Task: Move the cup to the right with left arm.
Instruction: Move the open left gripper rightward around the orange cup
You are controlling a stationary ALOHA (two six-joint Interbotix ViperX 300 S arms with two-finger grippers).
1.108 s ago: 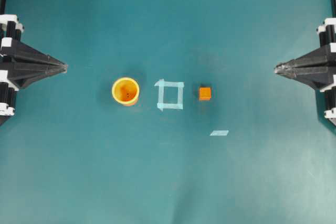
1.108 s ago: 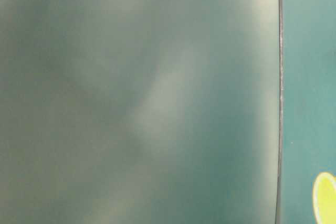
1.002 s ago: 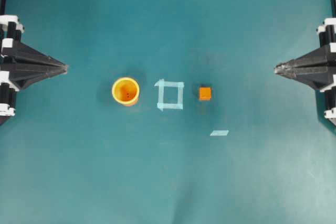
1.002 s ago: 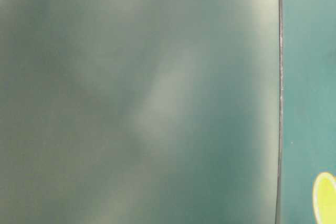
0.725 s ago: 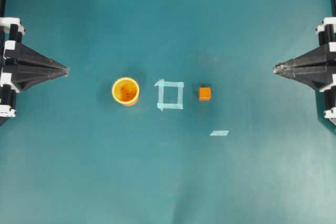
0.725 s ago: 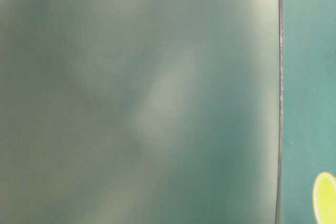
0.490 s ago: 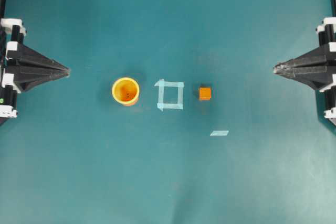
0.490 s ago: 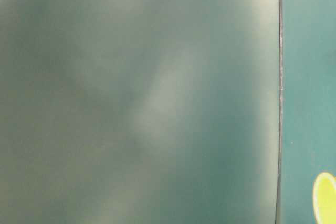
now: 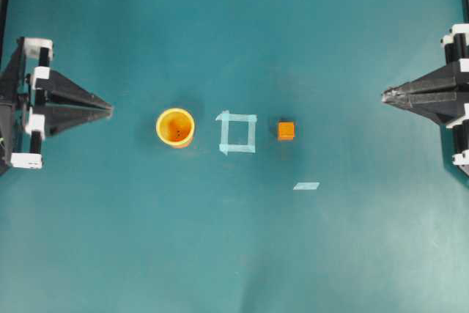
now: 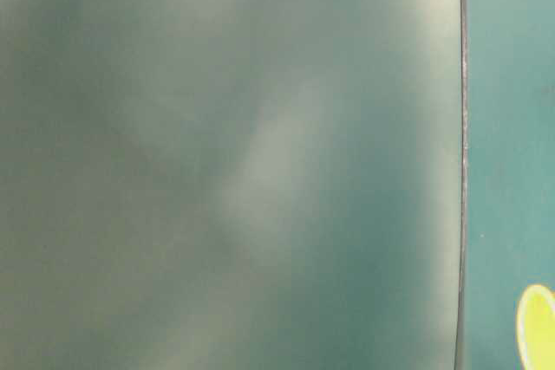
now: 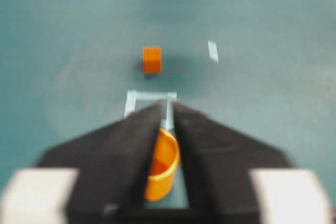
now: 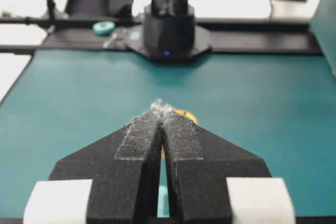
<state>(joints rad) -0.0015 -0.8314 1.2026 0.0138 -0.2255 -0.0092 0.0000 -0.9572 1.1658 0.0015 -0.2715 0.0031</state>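
Since the earlier overhead frame, the black two-fingered left gripper (image 9: 110,110) has advanced rightward with fingertips slightly parted, grasping nothing. The small round orange-yellow plastic cup (image 9: 176,127) stands left of centre. The black right gripper (image 9: 384,95) is clenched. No writing is readable.

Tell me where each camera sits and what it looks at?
Overhead: looks straight down at the cup, left tool and right tool.
Table-level: mostly blur, a yellow edge, no robot.
Left wrist: behind its tool, facing cup and cube.
Right wrist: behind its tool, facing the opposite arm's base.
Overhead and left wrist share the cube.
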